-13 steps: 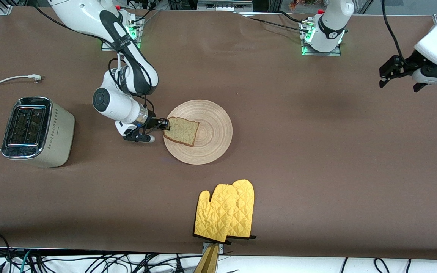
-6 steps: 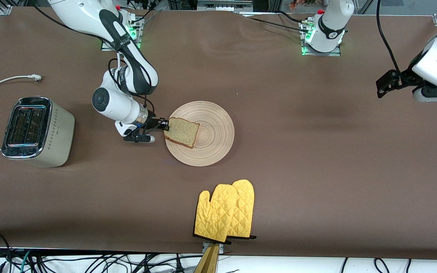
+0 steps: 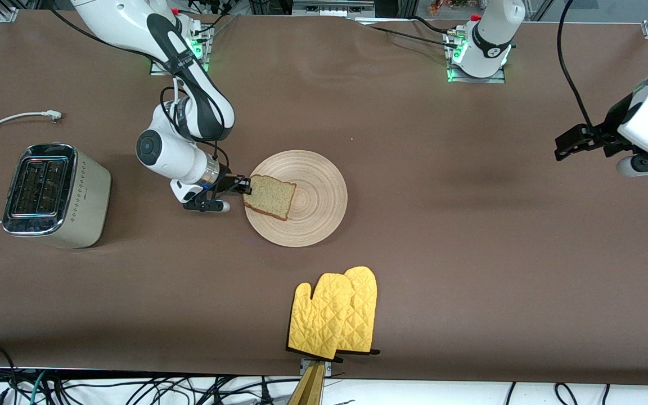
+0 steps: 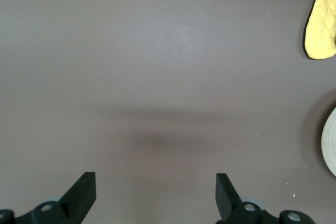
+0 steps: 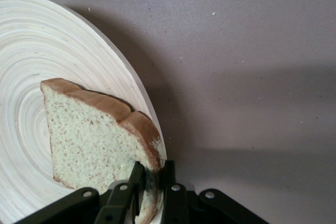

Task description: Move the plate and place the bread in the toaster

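A broad brown tabletop (image 3: 442,236) fills nearly the whole front view, matte and evenly lit, with soft blurred shadows on its surface. A pair of yellow quilted oven mitts (image 3: 335,312) lies at its edge nearest the front camera. Below that edge a tangle of black cables (image 3: 149,389) runs over a pale floor strip.

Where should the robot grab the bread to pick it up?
Probably by its crust edge, coming in low from the toaster's end of the table. The bread lies thin on the plate, so only an edge offers a pinch. The right gripper is shut on that edge.
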Controlling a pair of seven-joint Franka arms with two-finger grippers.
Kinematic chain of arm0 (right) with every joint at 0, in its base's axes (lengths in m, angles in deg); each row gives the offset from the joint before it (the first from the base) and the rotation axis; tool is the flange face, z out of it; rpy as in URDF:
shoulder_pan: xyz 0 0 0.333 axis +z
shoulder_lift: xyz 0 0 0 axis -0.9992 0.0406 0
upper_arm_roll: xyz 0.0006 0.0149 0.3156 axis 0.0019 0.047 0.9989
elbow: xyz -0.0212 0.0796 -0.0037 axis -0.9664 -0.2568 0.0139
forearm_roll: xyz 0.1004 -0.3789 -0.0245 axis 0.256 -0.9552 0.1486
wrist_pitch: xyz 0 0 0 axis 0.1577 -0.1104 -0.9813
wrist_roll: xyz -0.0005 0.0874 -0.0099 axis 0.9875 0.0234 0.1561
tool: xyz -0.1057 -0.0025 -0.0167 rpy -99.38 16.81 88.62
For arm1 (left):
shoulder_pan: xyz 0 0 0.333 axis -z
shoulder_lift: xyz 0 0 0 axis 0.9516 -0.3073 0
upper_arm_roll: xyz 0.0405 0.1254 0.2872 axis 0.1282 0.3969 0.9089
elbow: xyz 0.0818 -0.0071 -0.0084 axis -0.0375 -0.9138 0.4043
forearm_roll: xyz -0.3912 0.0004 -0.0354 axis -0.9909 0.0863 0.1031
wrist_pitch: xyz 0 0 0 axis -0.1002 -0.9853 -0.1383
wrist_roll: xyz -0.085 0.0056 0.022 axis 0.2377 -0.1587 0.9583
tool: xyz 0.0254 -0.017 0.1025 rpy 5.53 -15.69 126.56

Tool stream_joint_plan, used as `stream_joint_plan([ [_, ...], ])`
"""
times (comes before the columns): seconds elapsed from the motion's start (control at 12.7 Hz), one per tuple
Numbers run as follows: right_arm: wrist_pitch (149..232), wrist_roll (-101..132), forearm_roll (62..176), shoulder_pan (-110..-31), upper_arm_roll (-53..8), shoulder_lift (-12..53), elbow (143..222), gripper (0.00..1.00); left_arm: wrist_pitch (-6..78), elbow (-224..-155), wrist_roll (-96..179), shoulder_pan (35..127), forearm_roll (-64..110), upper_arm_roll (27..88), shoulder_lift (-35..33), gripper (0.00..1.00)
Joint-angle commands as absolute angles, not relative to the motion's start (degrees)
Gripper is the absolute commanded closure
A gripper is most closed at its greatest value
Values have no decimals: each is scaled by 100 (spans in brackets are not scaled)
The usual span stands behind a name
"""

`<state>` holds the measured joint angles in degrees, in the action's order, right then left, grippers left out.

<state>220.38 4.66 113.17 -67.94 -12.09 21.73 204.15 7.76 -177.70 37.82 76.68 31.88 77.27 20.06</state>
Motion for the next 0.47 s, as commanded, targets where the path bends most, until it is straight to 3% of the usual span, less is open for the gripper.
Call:
stream_joint_plan([
  [0.0, 22033, 581, 11460, -6764, -1222, 2077, 20418, 81, 585, -17573, 3744, 7843, 3145, 7792, 1973, 0],
  [0.39, 22033, 599, 11452, -6764, -1239, 2042, 20418, 81, 426, -17546, 3682, 7852, 3119, 7757, 1973, 0],
])
